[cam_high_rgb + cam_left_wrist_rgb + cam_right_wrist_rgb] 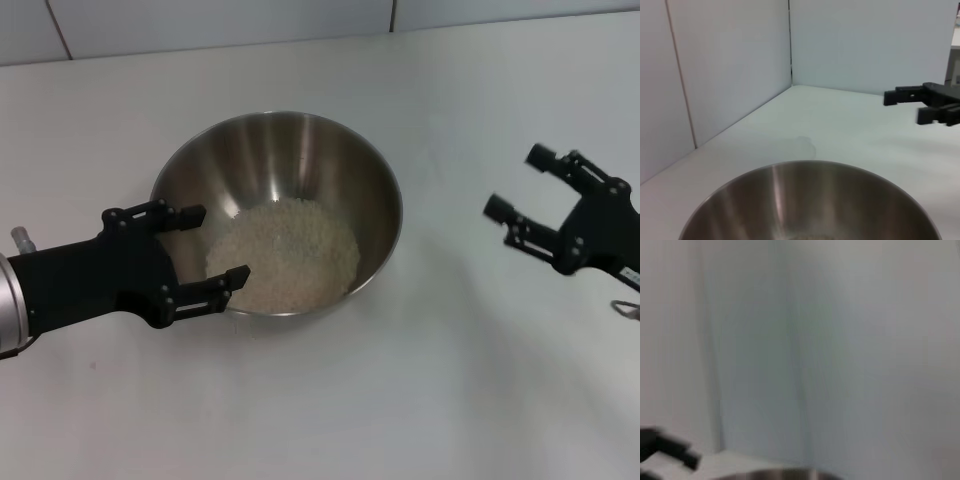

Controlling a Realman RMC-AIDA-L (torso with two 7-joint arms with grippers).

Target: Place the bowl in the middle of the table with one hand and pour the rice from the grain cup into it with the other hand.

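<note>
The steel bowl (300,150) stands on the white table (450,380) near its middle, with a heap of pale rice (285,255) inside. My left gripper (218,245) is open at the bowl's near-left rim, its fingertips over the rim and the edge of the rice. The bowl's rim fills the bottom of the left wrist view (810,170). My right gripper (517,182) is open and empty, off to the right of the bowl and apart from it; it also shows in the left wrist view (903,106). The grain cup is out of view.
A pale wall runs along the table's far edge (300,20). A small grey part of my right arm shows at the right edge of the head view. The bowl's rim (775,474) shows faintly in the right wrist view.
</note>
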